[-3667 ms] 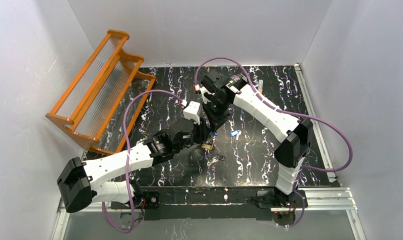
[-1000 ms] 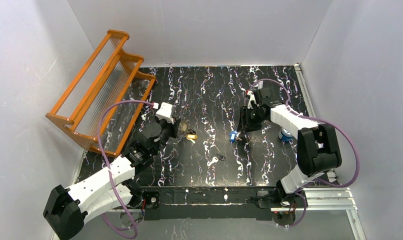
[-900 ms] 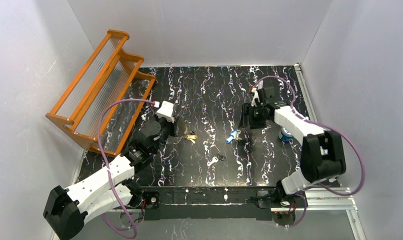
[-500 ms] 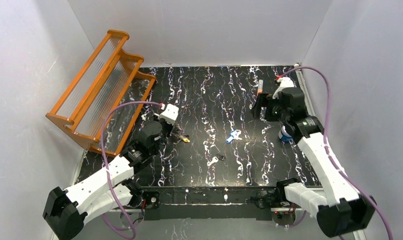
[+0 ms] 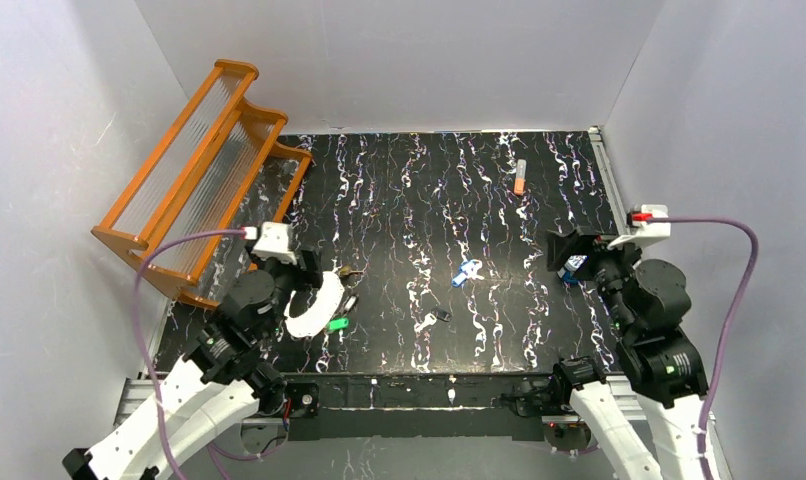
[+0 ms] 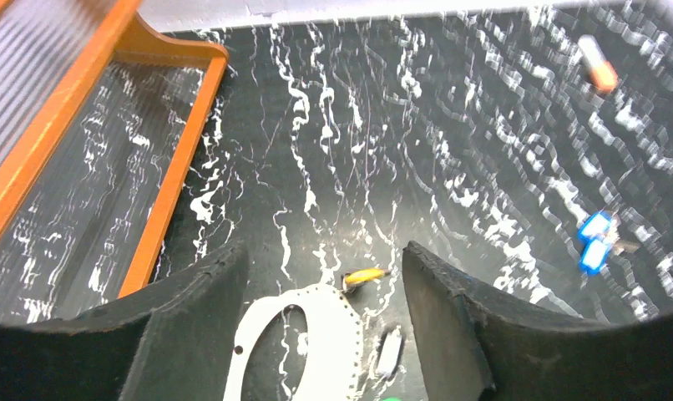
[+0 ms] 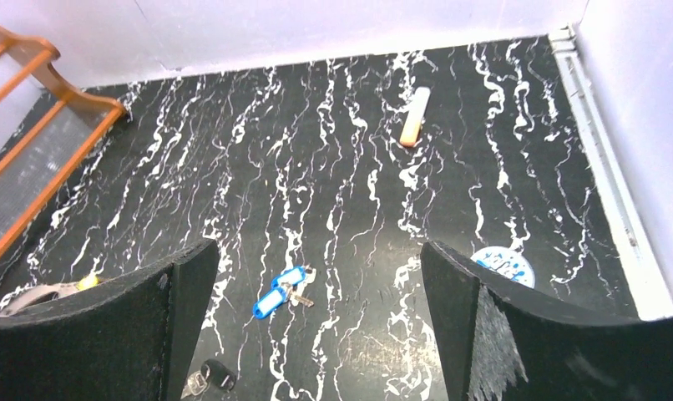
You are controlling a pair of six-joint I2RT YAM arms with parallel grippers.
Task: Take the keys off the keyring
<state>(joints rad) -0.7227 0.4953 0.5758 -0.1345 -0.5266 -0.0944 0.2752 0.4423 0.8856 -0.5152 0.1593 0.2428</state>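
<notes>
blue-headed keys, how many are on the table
2: both blue-headed keys lie side by side near the middle of the table, roughly between the two arms. The arms may hide more.

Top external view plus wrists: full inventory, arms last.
orange slatted rack: 1, orange, far left by the wall
flat oval keyring loop: 1, whitish grey, near left
green-headed key: 1, green, beside the loop
yellow-headed key: 1, yellow, just beyond the loop
plain silver key: 1, silver, right of the loop
blue-headed keys: apparently 2, blue, table centre
black-headed key: 1, black, near centre
orange-and-white tube: 1, far right
blue-and-white round disc: 1, right side
left gripper: 1, black, open, by the loop
right gripper: 1, black, open, empty
</notes>
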